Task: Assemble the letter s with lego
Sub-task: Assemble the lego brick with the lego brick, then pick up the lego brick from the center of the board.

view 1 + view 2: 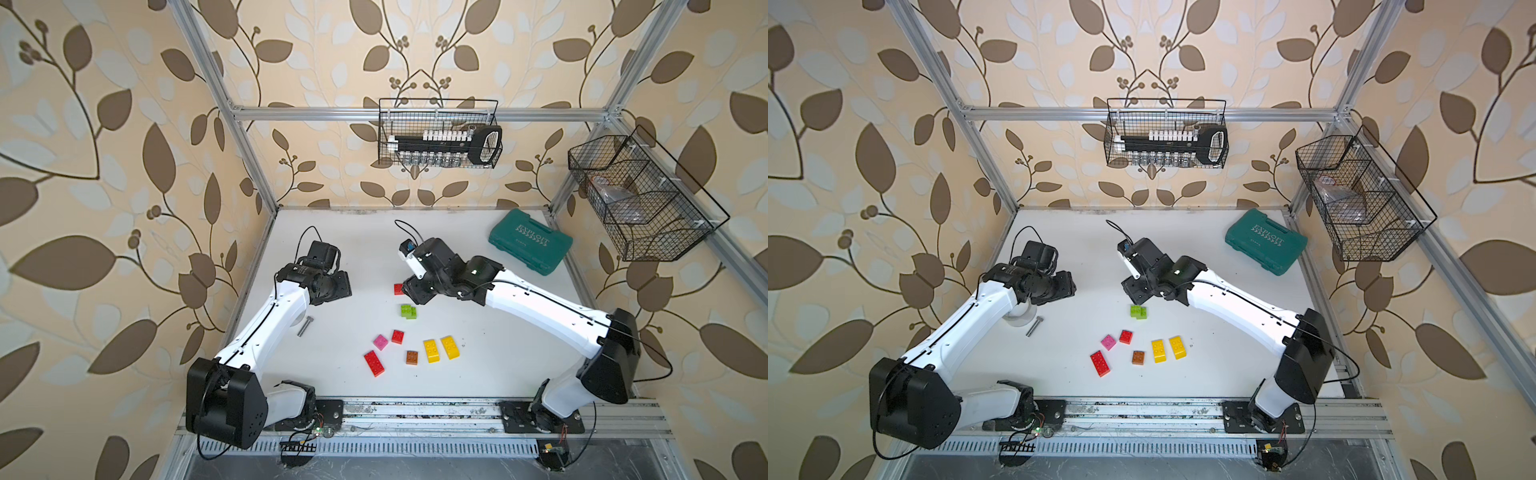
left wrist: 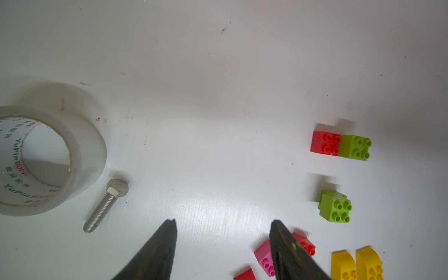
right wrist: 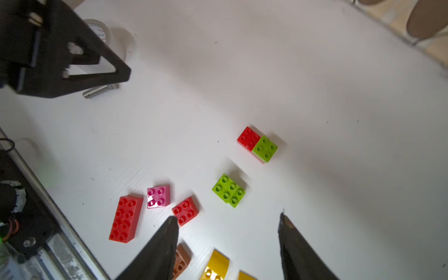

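The lego lay in both top views on the white desk, midway between its side edges. A loose stock sat toward the front edge. Nearer the middle were a green stepped pair and a joined red square, half hidden under the right arm. The stock counted one red oblong, one loose red square, one pink square, one brown square and two yellow oblongs. One teal case sat by the far right corner, probably just out of the way.

In the left wrist view the left hand hung empty with jaws apart, between the bricks and one bolt beside one tape roll. The joined red square butted against a green square, likely the start of the S, kept clear of the stock.

In the right wrist view the right hand hung empty with jaws apart above the stock, seemingly ready to pick. Green bricks made three, and there were ten bricks in all.
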`<state>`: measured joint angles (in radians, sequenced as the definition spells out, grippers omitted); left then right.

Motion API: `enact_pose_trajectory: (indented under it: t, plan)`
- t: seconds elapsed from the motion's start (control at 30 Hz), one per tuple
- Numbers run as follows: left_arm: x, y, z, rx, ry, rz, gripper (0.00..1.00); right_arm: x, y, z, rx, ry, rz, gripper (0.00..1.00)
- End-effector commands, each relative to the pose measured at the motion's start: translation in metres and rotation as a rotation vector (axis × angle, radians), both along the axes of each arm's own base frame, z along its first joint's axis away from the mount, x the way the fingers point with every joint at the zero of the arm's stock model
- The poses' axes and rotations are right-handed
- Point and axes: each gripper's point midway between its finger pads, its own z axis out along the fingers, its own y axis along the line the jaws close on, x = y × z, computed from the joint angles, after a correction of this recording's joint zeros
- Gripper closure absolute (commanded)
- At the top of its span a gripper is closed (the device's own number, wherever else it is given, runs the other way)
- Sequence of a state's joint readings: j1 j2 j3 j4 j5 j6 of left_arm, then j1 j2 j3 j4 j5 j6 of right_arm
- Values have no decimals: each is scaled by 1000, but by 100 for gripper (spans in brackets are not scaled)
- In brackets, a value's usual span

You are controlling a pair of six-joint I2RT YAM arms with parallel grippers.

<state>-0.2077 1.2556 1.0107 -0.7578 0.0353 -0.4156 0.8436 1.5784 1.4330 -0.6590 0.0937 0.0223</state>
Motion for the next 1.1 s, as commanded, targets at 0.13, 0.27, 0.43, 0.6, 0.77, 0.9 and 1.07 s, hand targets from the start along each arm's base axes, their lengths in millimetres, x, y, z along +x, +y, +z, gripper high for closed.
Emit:
enact_pose_trajectory:
  t: [0.13, 0.27, 0.43, 0.6, 0.77, 0.9, 1.07]
  plan:
    - [5, -13, 3, -62, -22, -72, 37, -17, -1, -49, -264, -37, 537, 38]
    - [5, -19, 2, -89, -17, -92, 38, -30, -16, -82, -392, 17, 687, 38]
    - [6, -22, 0, -101, -11, -101, 38, -29, -23, -121, -463, 96, 760, 38]
    - [6, -21, 0, -102, -14, -101, 38, -21, -15, -140, -434, 112, 792, 38]
    - [6, -21, -1, -99, -12, -101, 37, -14, -7, -148, -401, 112, 815, 37]
    - [6, -21, 0, -99, -13, -101, 37, -14, -2, -156, -378, 122, 830, 37]
    - [6, -21, -1, -97, -12, -100, 37, -12, 1, -167, -374, 139, 820, 37]
